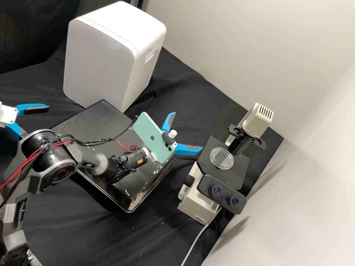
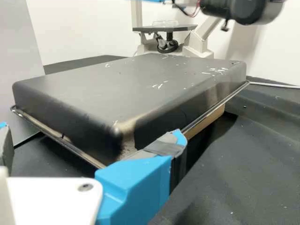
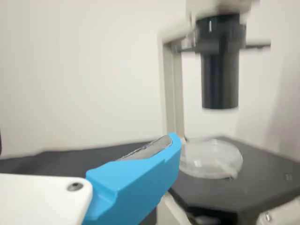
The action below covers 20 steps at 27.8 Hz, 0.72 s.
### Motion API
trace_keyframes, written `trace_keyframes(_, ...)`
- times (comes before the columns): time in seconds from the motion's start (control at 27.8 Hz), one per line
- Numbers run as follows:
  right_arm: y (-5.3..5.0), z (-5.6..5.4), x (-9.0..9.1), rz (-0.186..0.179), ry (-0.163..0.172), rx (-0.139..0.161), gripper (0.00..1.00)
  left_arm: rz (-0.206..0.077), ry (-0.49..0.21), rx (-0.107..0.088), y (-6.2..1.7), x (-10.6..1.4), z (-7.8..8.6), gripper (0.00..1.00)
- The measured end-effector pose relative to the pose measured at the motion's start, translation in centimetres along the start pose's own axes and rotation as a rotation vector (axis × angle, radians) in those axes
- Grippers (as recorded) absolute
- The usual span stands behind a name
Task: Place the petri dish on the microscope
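Petri dish [image 1: 222, 158] lay flat on the black stage [image 1: 235, 171] of the microscope [image 1: 196, 201], directly beneath the dark condenser tube [image 1: 236, 145]. This was judged to be the goal placement, with the dish in the light path for viewing. Right claw [image 1: 187, 132] stood just beside the stage, on the side away from the wall. Its two blue fingers were spread wide, gripped nothing and sat apart from the dish, a posture consistent with the dish already set down. Whether the nearer fingertip met the stage edge could not be told. Left claw [image 1: 35, 122] was well apart from the microscope, beyond the upturned black tray [image 1: 111, 122] on the tabletop [image 1: 92, 229]. It was likewise open and empty, presumably parked out of the working arm's way.
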Motion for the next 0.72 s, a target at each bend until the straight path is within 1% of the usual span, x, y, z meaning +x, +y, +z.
trace_keyframes(0.04, 0.3, -0.4, -0.6, 0.013, 0.030, -0.005, 1.00, 0.009, 0.000, -0.001, 0.16, 0.0, 0.1, 1.00)
trace_keyframes(0.07, 0.5, -0.8, -1.2, 0.020, 0.055, -0.006, 1.00, 0.021, 0.005, 0.005, 0.34, -0.1, 0.1, 1.00)
trace_keyframes(0.11, 0.9, -1.2, -2.0, 0.044, 0.086, 0.003, 1.00, 0.030, 0.013, 0.013, 0.46, -0.3, 0.1, 1.00)
trace_keyframes(0.14, 1.1, -1.5, -2.6, 0.055, 0.102, 0.009, 1.00, 0.041, 0.019, 0.020, 0.62, -0.5, 0.1, 1.00)
trace_keyframes(0.18, 1.2, -1.6, -2.9, 0.058, 0.107, 0.012, 1.00, 0.051, 0.023, 0.026, 0.77, -0.6, 0.1, 1.00)
trace_keyframes(0.22, 1.3, -1.7, -3.4, 0.059, 0.108, 0.012, 1.00, 0.064, 0.025, 0.039, 0.98, -0.8, 0.1, 1.00)
trace_keyframes(0.29, 1.3, -2.0, -4.1, 0.053, 0.111, 0.014, 1.00, 0.088, 0.034, 0.057, 1.31, -1.2, 0.2, 1.00)
trace_keyframes(0.32, 1.3, -2.1, -4.2, 0.052, 0.112, 0.014, 1.00, 0.102, 0.034, 0.069, 1.52, -1.4, 0.3, 1.00)
trace_keyframes(0.36, 1.3, -2.2, -4.3, 0.051, 0.114, 0.015, 1.00, 0.113, 0.033, 0.077, 1.68, -1.5, 0.4, 1.00)
trace_keyframes(0.4, 1.4, -2.3, -4.3, 0.053, 0.116, 0.015, 1.00, 0.132, 0.032, 0.091, 1.99, -1.6, 0.5, 1.00)
trace_keyframes(0.47, 1.4, -2.3, -4.3, 0.054, 0.121, 0.014, 1.00, 0.160, 0.033, 0.104, 2.43, -1.9, 0.7, 1.00)
trace_keyframes(0.5, 1.4, -2.3, -4.3, 0.054, 0.121, 0.014, 1.00, 0.174, 0.040, 0.108, 2.65, -2.0, 0.6, 1.00)
trace_keyframes(0.54, 1.4, -2.3, -4.3, 0.054, 0.121, 0.014, 1.00, 0.185, 0.044, 0.105, 2.81, -2.1, 0.6, 1.00)
trace_keyframes(0.65, 1.4, -2.3, -4.3, 0.055, 0.122, 0.014, 1.00, 0.197, 0.072, 0.092, 2.96, -2.1, 0.5, 1.00)
trace_keyframes(0.72, 1.4, -2.3, -4.3, 0.055, 0.122, 0.014, 1.00, 0.201, 0.099, 0.094, 2.99, -2.2, 0.3, 1.00)
